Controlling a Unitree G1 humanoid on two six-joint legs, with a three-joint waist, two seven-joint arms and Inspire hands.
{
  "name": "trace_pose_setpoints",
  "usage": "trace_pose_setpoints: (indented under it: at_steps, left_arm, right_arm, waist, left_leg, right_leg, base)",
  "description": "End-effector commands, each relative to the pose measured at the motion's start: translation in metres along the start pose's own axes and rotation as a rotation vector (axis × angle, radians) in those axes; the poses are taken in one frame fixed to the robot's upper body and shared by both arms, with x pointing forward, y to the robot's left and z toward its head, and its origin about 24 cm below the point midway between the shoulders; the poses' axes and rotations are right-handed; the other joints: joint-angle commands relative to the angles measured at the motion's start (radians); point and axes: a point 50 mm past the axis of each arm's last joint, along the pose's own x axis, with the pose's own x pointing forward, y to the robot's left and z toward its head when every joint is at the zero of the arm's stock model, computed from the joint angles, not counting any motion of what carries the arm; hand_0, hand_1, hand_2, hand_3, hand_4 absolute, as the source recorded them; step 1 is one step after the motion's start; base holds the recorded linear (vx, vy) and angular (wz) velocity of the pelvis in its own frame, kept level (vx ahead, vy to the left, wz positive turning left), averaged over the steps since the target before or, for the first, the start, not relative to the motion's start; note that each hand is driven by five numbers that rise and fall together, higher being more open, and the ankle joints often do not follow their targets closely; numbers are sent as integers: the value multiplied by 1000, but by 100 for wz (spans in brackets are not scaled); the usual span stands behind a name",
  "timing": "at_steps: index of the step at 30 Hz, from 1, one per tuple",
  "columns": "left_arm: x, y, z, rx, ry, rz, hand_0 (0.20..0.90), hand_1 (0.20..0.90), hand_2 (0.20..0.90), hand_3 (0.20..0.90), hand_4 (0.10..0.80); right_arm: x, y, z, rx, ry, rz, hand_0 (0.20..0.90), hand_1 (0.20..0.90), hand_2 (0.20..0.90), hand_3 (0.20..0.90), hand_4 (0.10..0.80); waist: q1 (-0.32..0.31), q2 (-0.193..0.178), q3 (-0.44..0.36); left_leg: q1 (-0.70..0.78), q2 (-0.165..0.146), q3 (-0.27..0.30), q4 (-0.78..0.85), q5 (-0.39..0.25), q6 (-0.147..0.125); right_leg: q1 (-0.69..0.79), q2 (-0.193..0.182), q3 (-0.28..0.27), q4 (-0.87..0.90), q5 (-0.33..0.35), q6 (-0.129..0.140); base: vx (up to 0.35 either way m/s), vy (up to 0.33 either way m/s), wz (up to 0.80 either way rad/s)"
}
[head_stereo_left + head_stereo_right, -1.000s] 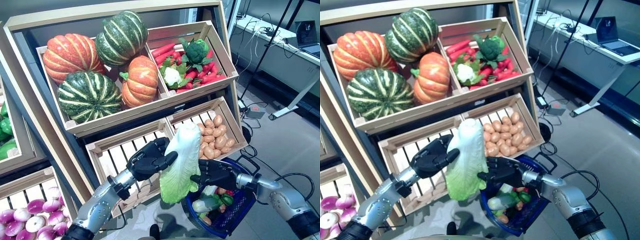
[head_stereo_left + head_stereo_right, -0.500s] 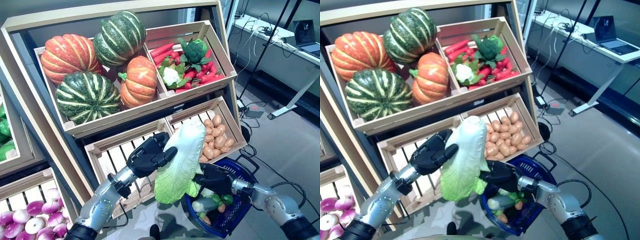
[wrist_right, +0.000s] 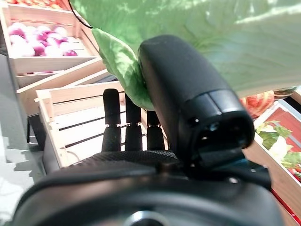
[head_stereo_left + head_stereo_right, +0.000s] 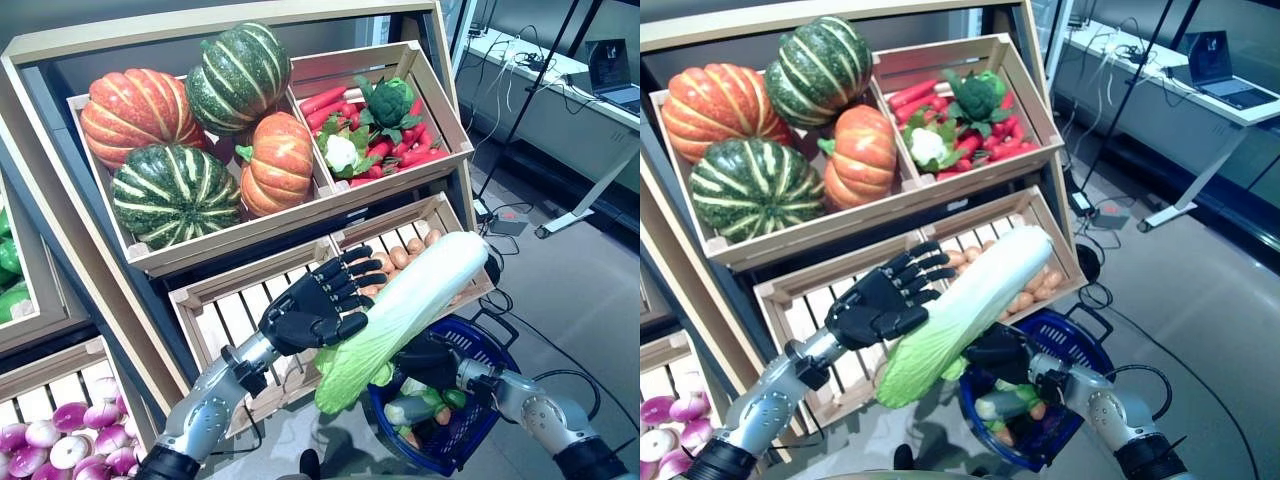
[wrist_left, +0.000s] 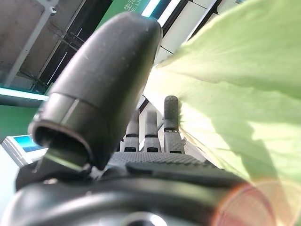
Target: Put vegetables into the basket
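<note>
A long napa cabbage [image 4: 410, 300] slants over the blue basket [image 4: 503, 347], white stem end up towards the right, green leaves low on the left. My left hand [image 4: 315, 310] lies flat against its leafy side with fingers straight and spread; the left wrist view shows the leaf [image 5: 235, 94] beside those straight fingers [image 5: 150, 132]. My right hand [image 4: 430, 358] sits under the cabbage at the basket's far rim. In its wrist view the fingers [image 3: 127, 122] run straight and the thumb [image 3: 188, 94] touches the leaf [image 3: 211, 42]. Several vegetables [image 4: 415, 408] lie in the basket.
Behind stands a wooden rack: a crate of pumpkins [image 4: 180, 130], one of carrots, broccoli and cauliflower [image 4: 385, 125], one of potatoes [image 4: 410, 255], and a bare slatted crate [image 4: 225, 315]. Purple-white bulbs [image 4: 60, 435] lie lower left. A desk with a laptop [image 4: 612, 65] stands far right.
The cabbage has tipped from upright to slanting, its white end swinging right over the potatoes. My left hand has uncurled from it and now spreads flat against it.
</note>
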Motion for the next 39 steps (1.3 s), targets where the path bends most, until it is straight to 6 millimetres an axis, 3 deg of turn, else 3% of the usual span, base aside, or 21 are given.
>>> trace_pose_setpoints:
  at_steps: [1,10,22,26,32,39]
  left_arm:
    - [20,-9,21,69,-68,-110,900,900,900,900,800]
    - [9,-4,23,111,-61,-48,900,900,900,900,800]
    - [-10,-1,31,168,-106,45,900,900,900,900,800]
    - [-2,-4,56,290,-216,28,900,900,900,900,800]
    - [14,-17,96,456,-378,-24,900,900,900,900,800]
    - [21,-19,111,522,-445,-29,900,900,900,900,800]
  right_arm:
    - [2,28,65,-21,-411,186,300,300,300,300,400]
    - [-13,12,59,69,-548,65,300,300,300,300,400]
    - [-43,-21,29,229,-654,-172,300,300,300,300,400]
    - [-41,-28,44,255,-743,-201,300,300,300,300,400]
    - [-37,-38,72,288,-866,-217,300,300,300,300,400]
    - [-35,-54,76,363,-916,-291,300,300,300,300,400]
  waist:
    - [-4,-34,-44]
    - [-26,-28,-28]
    - [-60,-19,33]
    - [-65,-8,135]
    - [-55,3,271]
    - [-26,3,369]
  left_leg:
    - [75,29,1,2,-132,-44]
    - [75,31,16,2,-134,-41]
    - [40,39,41,2,-121,-38]
    - [-44,45,40,30,-102,-40]
    - [-224,63,22,222,-116,-59]
    - [-422,73,-14,465,-153,-79]
  right_leg:
    - [-24,-60,23,-49,106,58]
    - [-31,-54,39,-49,106,57]
    - [-89,-37,76,-13,93,48]
    - [-185,-25,85,62,70,26]
    - [-320,-6,69,227,20,-18]
    - [-426,-7,49,377,-27,-54]
  base:
    - [11,-10,-6]
    - [20,-17,-8]
    - [-13,-25,-8]
    - [-248,-16,-13]
    - [-235,-42,2]
    - [-115,-54,16]
